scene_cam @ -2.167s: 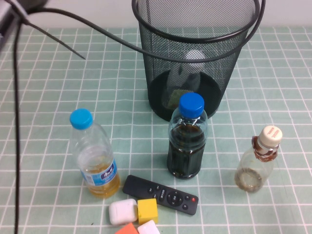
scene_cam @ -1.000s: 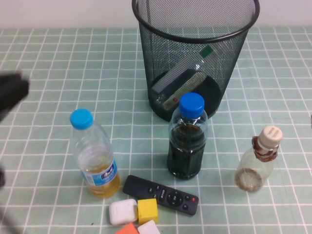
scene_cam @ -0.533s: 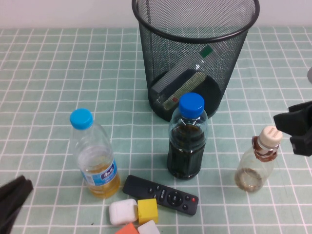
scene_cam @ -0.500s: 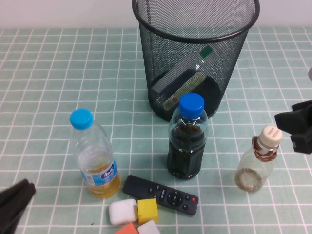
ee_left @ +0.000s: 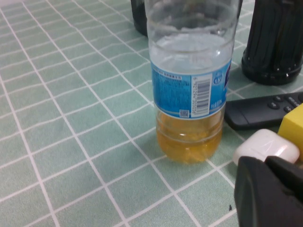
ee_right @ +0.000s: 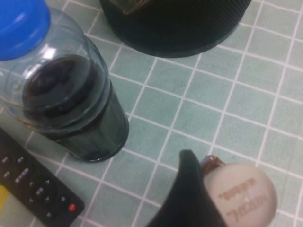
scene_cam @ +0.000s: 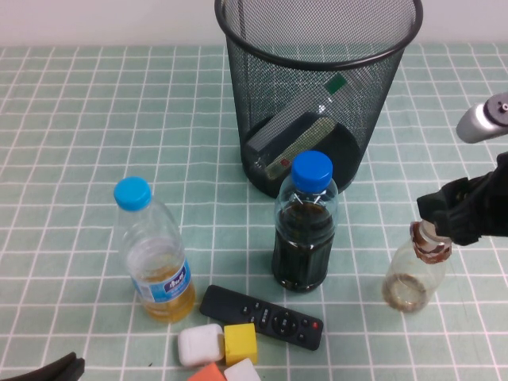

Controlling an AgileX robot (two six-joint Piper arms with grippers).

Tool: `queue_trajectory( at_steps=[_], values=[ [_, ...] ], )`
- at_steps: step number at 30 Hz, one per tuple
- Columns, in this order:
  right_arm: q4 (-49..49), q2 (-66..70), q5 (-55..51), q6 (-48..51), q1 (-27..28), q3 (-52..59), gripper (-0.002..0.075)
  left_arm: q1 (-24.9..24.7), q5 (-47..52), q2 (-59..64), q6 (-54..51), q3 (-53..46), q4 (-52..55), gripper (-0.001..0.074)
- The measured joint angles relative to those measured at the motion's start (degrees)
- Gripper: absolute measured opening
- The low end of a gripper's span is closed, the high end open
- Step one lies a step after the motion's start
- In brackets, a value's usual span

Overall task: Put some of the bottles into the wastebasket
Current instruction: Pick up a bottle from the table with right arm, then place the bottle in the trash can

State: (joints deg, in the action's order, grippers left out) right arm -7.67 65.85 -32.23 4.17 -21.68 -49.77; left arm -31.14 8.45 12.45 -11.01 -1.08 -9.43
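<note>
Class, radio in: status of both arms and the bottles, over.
Right tool at small bottle's cap, grip unconfirmed. Left tool low by yellow-liquid bottle. One bottle in wastebasket. Dark bottle nearby.

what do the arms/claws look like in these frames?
Right claw: matte black, blocky fingers, with a silver-grey cylindrical part behind it; in the right wrist view a smooth, curved black finger. Left claw: a black sliver at the high view's bottom edge, glossy rounded black plastic. No cables or markings visible.

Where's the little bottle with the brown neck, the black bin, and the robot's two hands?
small bulbous clear bottle [scene_cam: 409, 284], high view, belly.
black wire-mesh wastebasket [scene_cam: 262, 111], high view, side wall.
right gripper [scene_cam: 444, 214], high view, at the bottle's cap.
left gripper [scene_cam: 55, 371], high view, tip at bottom edge.
</note>
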Motion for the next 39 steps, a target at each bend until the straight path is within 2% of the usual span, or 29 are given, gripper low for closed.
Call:
queue_trajectory(
  at_steps=[17, 20, 24, 28, 31, 34, 39],
  values=[
    [-1.2, 10.1, 6.0, -0.2, 0.0, 1.7, 0.0458, 0.0, 0.0, -0.1, 0.1, -0.5, 0.0, -0.0001],
    [-1.3, 12.0, 7.2, -0.3, 0.0, 1.7, 0.0421, 0.0, 0.0, -0.1, 0.2, -0.5, 0.0, -0.0001],
    [-1.3, 12.9, 7.9, -0.3, 0.0, 1.7, 0.0285, 0.0, 0.0, -0.1, 0.2, -0.5, 0.0, -0.0001],
    [-1.3, 12.8, 7.7, -0.5, 0.0, 1.7, 0.0284, 0.0, 0.0, -0.1, 0.2, -0.5, 0.0, -0.0001],
    [-0.9, 12.2, 3.1, -1.5, 0.0, 0.3, 0.0284, 0.0, 0.0, -0.1, 0.2, -0.5, 0.0, -0.0001],
    [4.0, 11.9, -6.1, -6.9, 0.0, -5.9, 0.0284, 0.0, 0.0, -0.1, 0.2, -0.5, 0.0, -0.0001],
    [20.6, 12.0, -24.2, -18.9, 0.0, -22.0, 0.0284, 0.0, -0.1, -0.1, 0.2, -0.5, 0.0, -0.0001]
  ],
)
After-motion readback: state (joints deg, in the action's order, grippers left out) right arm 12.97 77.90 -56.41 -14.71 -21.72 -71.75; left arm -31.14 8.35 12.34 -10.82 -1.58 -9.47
